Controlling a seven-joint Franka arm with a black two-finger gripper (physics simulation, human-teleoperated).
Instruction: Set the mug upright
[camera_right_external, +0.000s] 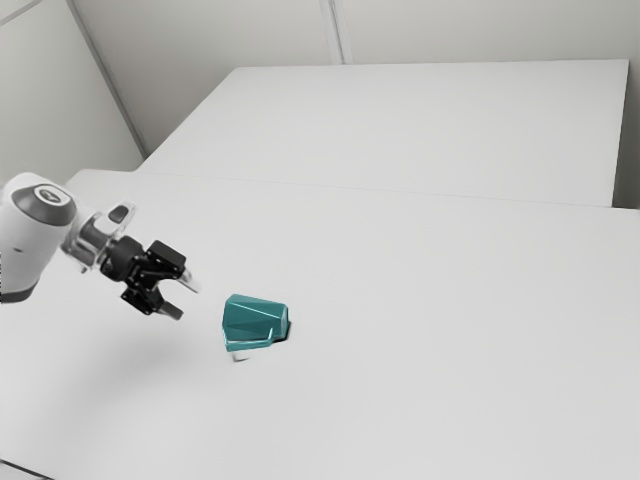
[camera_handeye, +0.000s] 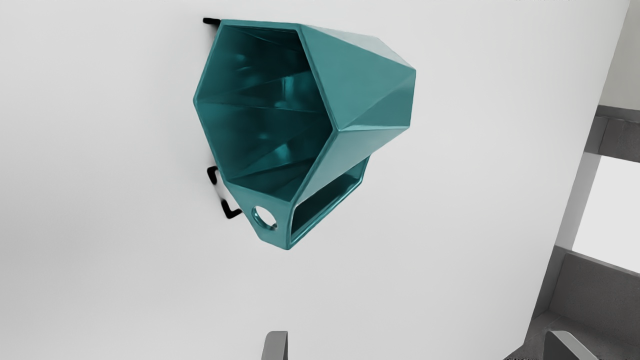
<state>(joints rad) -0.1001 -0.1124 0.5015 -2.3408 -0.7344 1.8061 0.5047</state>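
Plainly, reading from the exterior view's left, the white arm (camera_right_external: 25, 240) comes in first, reaching out over the pale table (camera_right_external: 450, 350). At its end is the black gripper (camera_right_external: 187, 300), open, its two fingertips well parted and aimed toward the mug (camera_right_external: 255, 318). Next comes the mug itself, teal and faceted, lying on its side on the table, near the fingertips but apart from them. Its wide mouth faces the gripper, and its narrower base points to the exterior view's right. Behind it, farther back and reaching to the exterior view's right, is a broad white surface (camera_right_external: 430, 120).

In the wrist view, again going left to right, small black marks (camera_handeye: 215, 21) lie on the table just beside the mug's rim. Then comes the mug's open mouth, showing the darker teal inside, with the handle (camera_handeye: 280, 235) jutting from the body toward the fingertips' side and a round hole through its end. The fingers stand wide apart, both clear of the mug. Past the table's edge there is a dark grey structure (camera_handeye: 595, 285).
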